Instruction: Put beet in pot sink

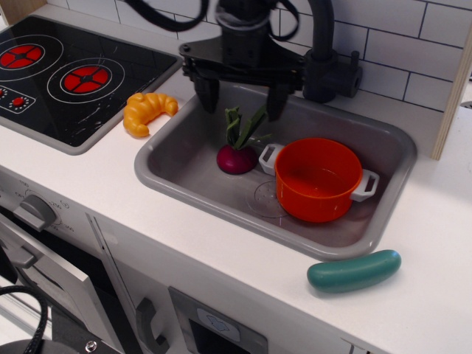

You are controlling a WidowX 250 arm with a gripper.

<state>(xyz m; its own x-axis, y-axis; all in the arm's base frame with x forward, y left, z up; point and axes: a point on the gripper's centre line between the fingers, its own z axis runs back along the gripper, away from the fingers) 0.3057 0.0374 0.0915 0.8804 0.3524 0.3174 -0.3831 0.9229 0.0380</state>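
The beet (237, 158), a dark magenta bulb with green stalks standing up, sits on the floor of the grey sink (177, 158), left of the orange pot (318, 179). The pot stands upright and empty in the sink, its grey handle close to the beet. My gripper (243, 99) hangs open directly above the beet's stalks, one finger on each side, not touching the beet.
A yellow croissant (146, 112) lies on the white counter left of the sink. A teal cucumber (354, 271) lies on the counter in front of the sink's right corner. The black stovetop (66, 74) is at the far left. A dark faucet (328, 66) stands behind the sink.
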